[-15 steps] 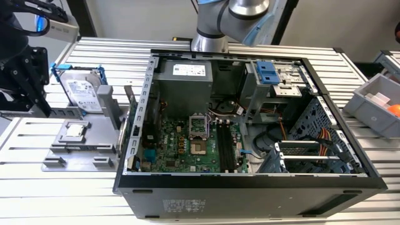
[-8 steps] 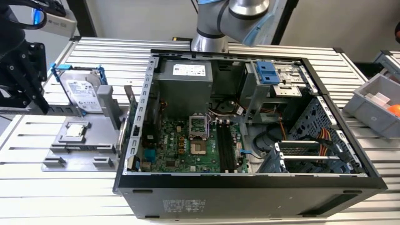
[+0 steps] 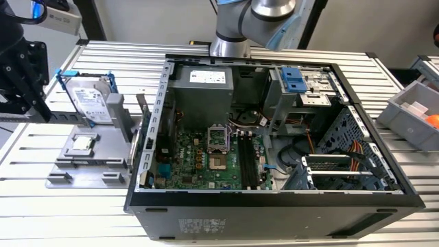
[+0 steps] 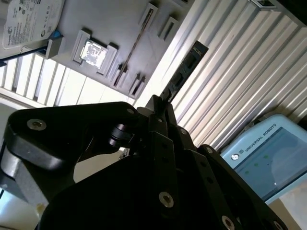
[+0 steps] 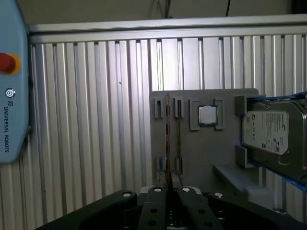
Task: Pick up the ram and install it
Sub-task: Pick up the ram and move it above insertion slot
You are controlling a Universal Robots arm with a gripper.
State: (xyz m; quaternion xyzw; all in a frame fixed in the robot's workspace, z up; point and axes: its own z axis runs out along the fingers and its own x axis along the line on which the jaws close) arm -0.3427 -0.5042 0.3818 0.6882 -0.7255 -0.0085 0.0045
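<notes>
A silver worktop [image 3: 103, 56] made of long metal slats carries everything. In the middle sits a big open computer case [image 3: 274, 211] with a green board [image 3: 199, 159] inside it. Next to the case, toward the worktop's edge on the exterior view's left, lies a gray holder [image 3: 69, 172]. A silver hard drive [image 3: 92, 100] in a blue frame stands on the holder. A small square chip [image 3: 82, 143] rests in the holder too. A gray bin [image 3: 412, 116] sits by the worktop's edge on the exterior view's right.

The black gripper [image 4: 160, 103] has its jaws squeezed narrow on the ram [image 4: 184, 69]. The jaws grip the ram by one end, and the rest of the thin stick pokes out past them. In the second wrist view, the ram shows dark against the slats, just beside the gray holder. In the first wrist view, it shows from its thin edge, like a line in front of one of the holder's slots. The chip and the hard drive lie off to one side of the ram. A pale blue control tablet [image 4: 268, 153] lies on the slats on the ram's other side.
</notes>
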